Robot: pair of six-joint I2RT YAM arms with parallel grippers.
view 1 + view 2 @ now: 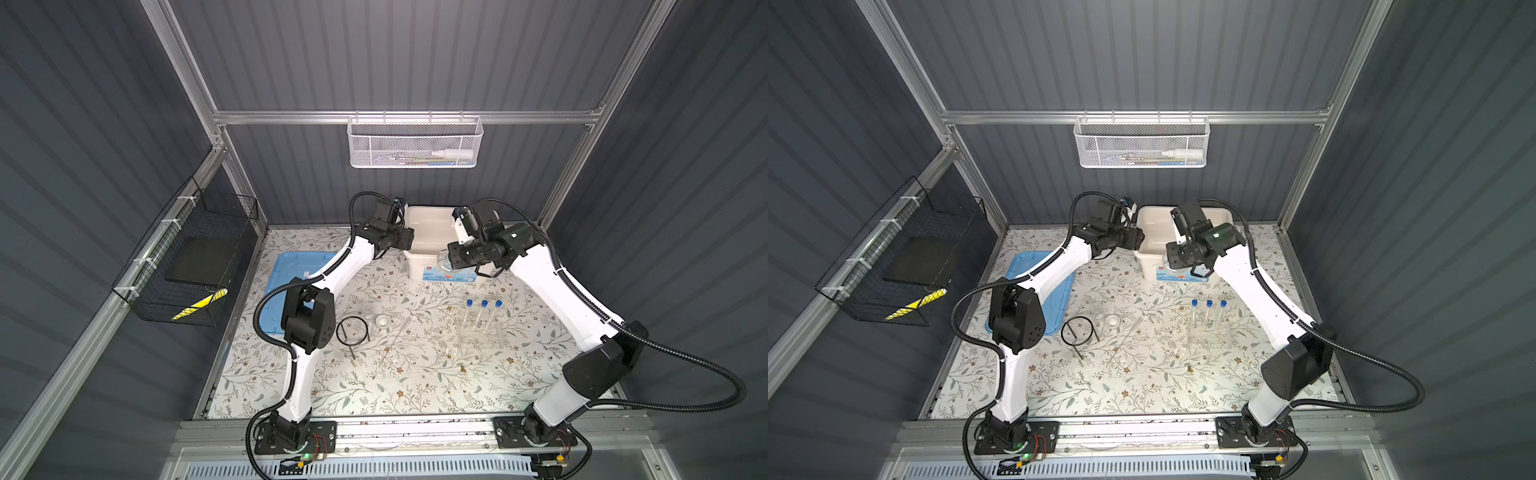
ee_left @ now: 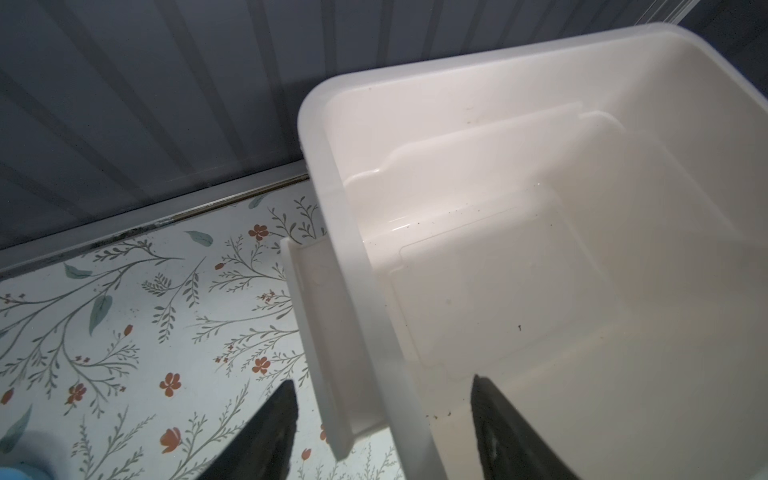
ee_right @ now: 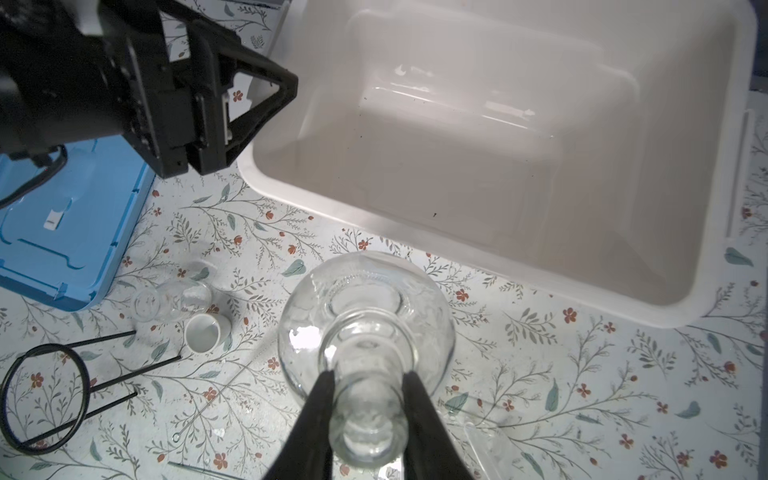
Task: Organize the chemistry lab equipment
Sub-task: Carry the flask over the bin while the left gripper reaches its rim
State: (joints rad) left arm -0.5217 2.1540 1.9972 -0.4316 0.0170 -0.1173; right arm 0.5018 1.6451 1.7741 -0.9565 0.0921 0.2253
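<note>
White plastic bin (image 1: 430,232) stands at 12 o'clock on the floral-papered table (image 1: 415,395), hard against the back wall, and both arms reach to it. The left gripper (image 2: 382,380) hangs at the bin's 9 o'clock rim with its jaws apart, one finger outside over the side handle and one inside the hollow, the wall between them and neither finger seen to press it. At the bin's 6 o'clock wall the right gripper (image 3: 368,374) is clamped on the neck of a round clear glass flask (image 3: 365,307), bulb pointing away from the wrist; only that near wall stands between flask and hollow, and whether the bulb touches the table cannot be told. A flat blue plastic lid (image 1: 291,266) lies at 10 o'clock, partly under the left arm. At 3 o'clock of the table's middle a clear plastic rack (image 1: 478,336) holds three clear blue-capped test tubes (image 1: 484,304), leaning. At 9 o'clock a black wire ring tripod (image 3: 135,372) lies tipped over, and just beside it, toward the middle, a small clear glass flask (image 3: 170,299) lies on its side next to a tiny white dish (image 3: 205,330). A thin rod (image 1: 1163,369) lies at 6 o'clock, well apart from both grippers.
</note>
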